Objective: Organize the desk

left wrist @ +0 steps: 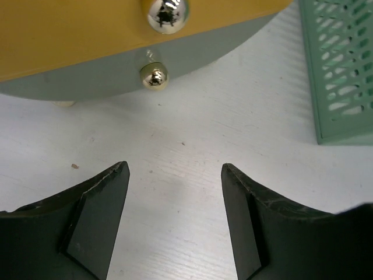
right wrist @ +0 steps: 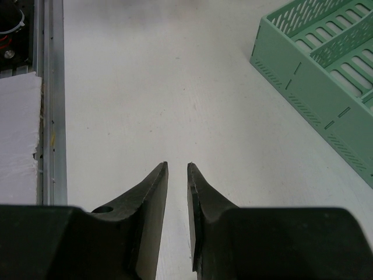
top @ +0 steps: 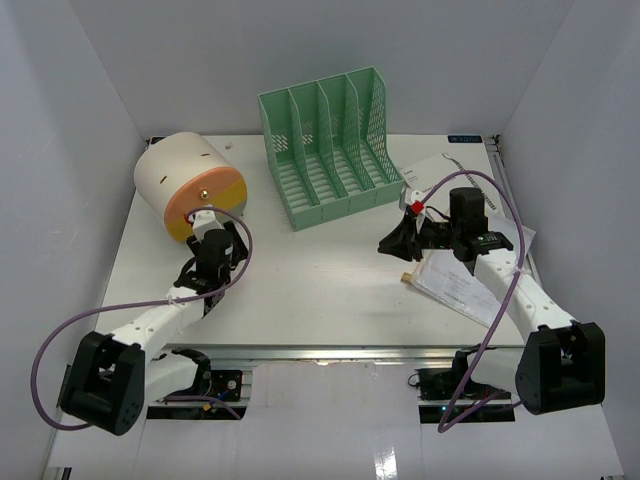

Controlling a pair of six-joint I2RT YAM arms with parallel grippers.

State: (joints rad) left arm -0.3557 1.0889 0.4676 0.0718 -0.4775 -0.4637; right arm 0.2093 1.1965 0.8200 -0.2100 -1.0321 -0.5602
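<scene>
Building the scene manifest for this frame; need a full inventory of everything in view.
desk: 1, white, floor of the white-walled enclosure
file rack: 1, green mesh, back centre
round drawer unit: 1, cream with orange and yellow fronts, back left
knobs: 3 seen, gold, on the drawer fronts
papers: several sheets, white, printed, right side
left arm: 1, white and black, jaws open, empty, facing the drawer unit
right arm: 1, white and black, over the papers, jaws slightly apart, empty
cables: 2, purple, one per arm
</scene>
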